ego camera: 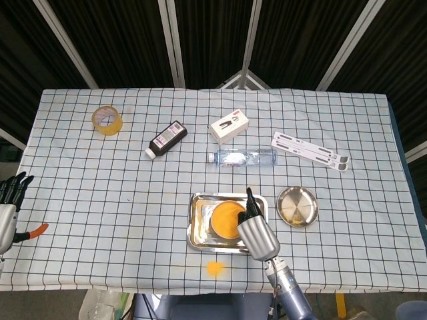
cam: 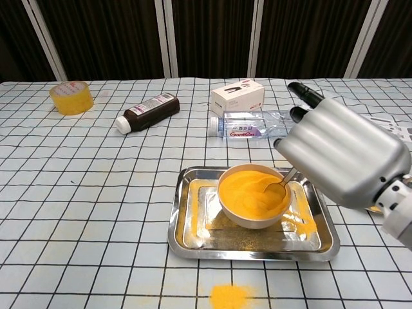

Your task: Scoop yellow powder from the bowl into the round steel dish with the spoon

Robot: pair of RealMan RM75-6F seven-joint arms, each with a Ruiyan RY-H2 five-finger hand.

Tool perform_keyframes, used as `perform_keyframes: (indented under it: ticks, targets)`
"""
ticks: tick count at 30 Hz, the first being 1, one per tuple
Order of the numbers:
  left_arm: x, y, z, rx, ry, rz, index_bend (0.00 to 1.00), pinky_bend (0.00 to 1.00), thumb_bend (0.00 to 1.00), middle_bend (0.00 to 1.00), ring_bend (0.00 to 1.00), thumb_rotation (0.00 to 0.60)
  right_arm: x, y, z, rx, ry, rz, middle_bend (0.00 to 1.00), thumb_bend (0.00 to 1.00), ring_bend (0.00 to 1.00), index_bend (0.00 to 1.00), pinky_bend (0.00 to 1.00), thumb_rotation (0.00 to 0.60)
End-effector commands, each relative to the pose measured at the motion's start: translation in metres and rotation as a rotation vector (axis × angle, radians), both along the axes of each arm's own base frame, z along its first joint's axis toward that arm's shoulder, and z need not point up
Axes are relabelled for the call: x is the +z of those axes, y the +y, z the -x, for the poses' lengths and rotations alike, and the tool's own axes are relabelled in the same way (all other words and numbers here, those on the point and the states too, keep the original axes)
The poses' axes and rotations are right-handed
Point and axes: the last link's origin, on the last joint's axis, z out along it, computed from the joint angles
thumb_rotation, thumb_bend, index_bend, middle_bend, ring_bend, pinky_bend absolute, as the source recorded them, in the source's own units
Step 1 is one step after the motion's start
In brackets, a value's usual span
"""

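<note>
Left hand [ego camera: 8, 200] idle at far left edge of head view, fingers spread, holding nothing.

Centre: bowl [cam: 253, 195] of yellow powder sits in steel tray [cam: 251, 241], likely there to catch spills; some powder [cam: 230, 295] already on cloth below.

Spoon [cam: 279, 185] tip dug into powder, handle gripped by right hand [cam: 341, 151], fingers curled round it.

Round steel dish [ego camera: 297, 206] right of tray, path looks open.
</note>
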Motion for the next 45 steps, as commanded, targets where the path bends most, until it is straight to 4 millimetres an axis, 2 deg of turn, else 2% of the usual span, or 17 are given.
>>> perform_keyframes:
  ticks: [1, 11, 22, 45]
  targets:
    - [0.0, 0.0, 0.0, 0.0, -0.001, 0.001, 0.0, 0.0, 0.0, 0.0, 0.0, 0.6, 0.002, 0.001, -0.001, 0.003, -0.001, 0.005, 0.61, 0.58, 0.28, 0.66, 0.0, 0.6]
    - [0.0, 0.0, 0.0, -0.001, -0.002, 0.001, 0.0, 0.0, 0.0, 0.0, 0.0, 0.6, -0.002, 0.007, -0.008, 0.014, -0.02, -0.018, 0.61, 0.61, 0.29, 0.67, 0.0, 0.6]
    - [0.0, 0.0, 0.0, -0.002, -0.002, 0.001, 0.0, 0.0, 0.0, 0.0, 0.0, 0.6, -0.007, 0.0, -0.005, 0.001, -0.027, -0.012, 0.62, 0.63, 0.29, 0.67, 0.0, 0.6]
    - [0.0, 0.0, 0.0, -0.001, -0.001, 0.002, 0.0, 0.0, 0.0, 0.0, 0.0, 0.6, -0.004, 0.0, -0.017, 0.036, -0.11, -0.004, 0.62, 0.63, 0.29, 0.67, 0.0, 0.6]
